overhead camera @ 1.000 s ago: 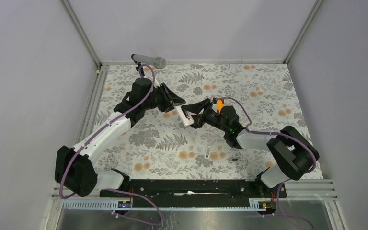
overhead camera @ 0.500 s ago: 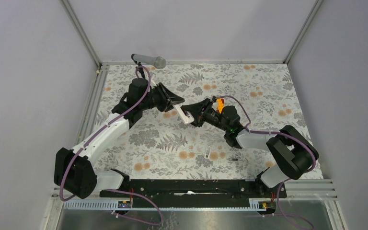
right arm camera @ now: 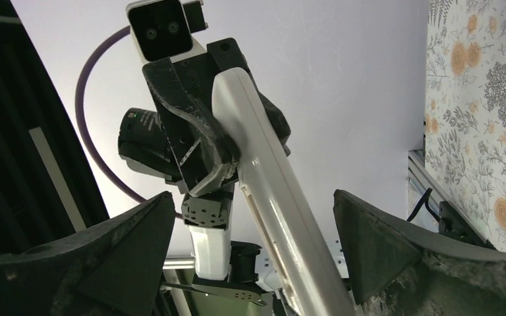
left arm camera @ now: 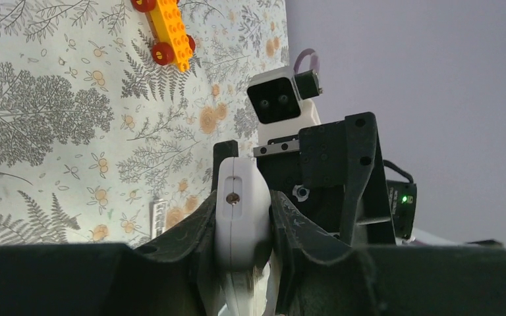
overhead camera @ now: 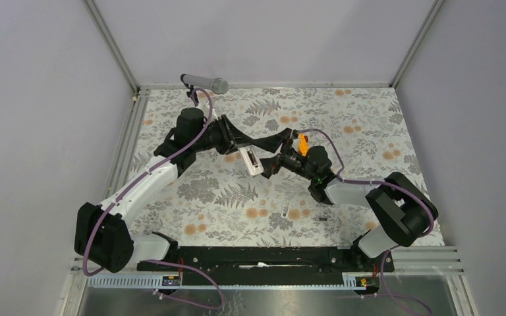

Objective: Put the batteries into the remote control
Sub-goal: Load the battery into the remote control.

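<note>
My left gripper is shut on the slim white remote control and holds it above the table, near the middle. The left wrist view shows the remote's end clamped between the fingers of the left gripper. My right gripper is open, its fingers either side of the remote's free end. In the right wrist view the remote runs between the wide-apart fingers of the right gripper. One battery and a thinner dark battery lie on the table in front of the right arm.
An orange toy car sits just behind the right wrist, and also shows in the left wrist view. A small flat white cover piece lies beside the battery. A grey cylinder lies at the back edge. The floral mat covers the table.
My right gripper has opened wider, and its open fingers straddle the remote's free end. The left gripper has tilted the remote slightly downward toward it.
</note>
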`<state>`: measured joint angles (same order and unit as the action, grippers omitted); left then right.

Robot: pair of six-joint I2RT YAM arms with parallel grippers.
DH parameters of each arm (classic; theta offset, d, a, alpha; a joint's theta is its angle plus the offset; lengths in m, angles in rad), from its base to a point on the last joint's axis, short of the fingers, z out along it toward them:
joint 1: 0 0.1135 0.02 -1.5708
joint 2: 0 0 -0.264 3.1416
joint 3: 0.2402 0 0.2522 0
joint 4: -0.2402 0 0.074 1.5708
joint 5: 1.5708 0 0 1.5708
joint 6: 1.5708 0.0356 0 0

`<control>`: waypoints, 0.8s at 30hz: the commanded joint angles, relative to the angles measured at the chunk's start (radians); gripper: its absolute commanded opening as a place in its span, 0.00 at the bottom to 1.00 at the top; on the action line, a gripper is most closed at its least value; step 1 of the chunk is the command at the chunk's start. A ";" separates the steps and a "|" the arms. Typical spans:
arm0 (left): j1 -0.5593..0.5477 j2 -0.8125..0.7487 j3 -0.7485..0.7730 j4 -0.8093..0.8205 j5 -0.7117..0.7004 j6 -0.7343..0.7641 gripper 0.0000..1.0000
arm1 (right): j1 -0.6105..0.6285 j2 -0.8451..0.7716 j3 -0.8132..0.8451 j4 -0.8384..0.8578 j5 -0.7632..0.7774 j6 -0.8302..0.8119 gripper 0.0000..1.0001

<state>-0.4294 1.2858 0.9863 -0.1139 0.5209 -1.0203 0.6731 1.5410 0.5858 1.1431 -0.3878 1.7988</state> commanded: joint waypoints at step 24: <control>0.024 -0.208 -0.062 0.096 0.241 0.563 0.00 | -0.067 -0.417 0.061 -1.086 0.174 -1.150 0.80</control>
<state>-0.4103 1.1263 0.9363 -0.1032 0.7368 -0.5186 0.6128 1.1336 0.5327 0.5777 -0.3965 1.0195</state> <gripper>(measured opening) 0.278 0.855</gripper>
